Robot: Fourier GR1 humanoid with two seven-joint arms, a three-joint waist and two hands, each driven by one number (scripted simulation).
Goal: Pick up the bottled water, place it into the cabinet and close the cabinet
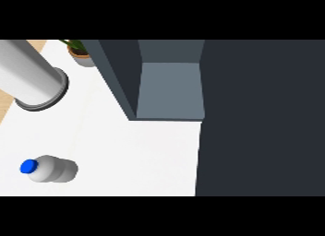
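As we look steeply down from the head view, we find the bottled water (pixel 51 169) on the white table (pixel 138 156) near its front left corner, blue cap (pixel 29 166) toward the left edge. The cabinet (pixel 169 87) stands open at the far edge, well apart from the bottle, with a potted plant (pixel 80 53) just beside it. A grey cylinder stands in the far left corner. We see neither hand, so we cannot tell how the fingers stand.
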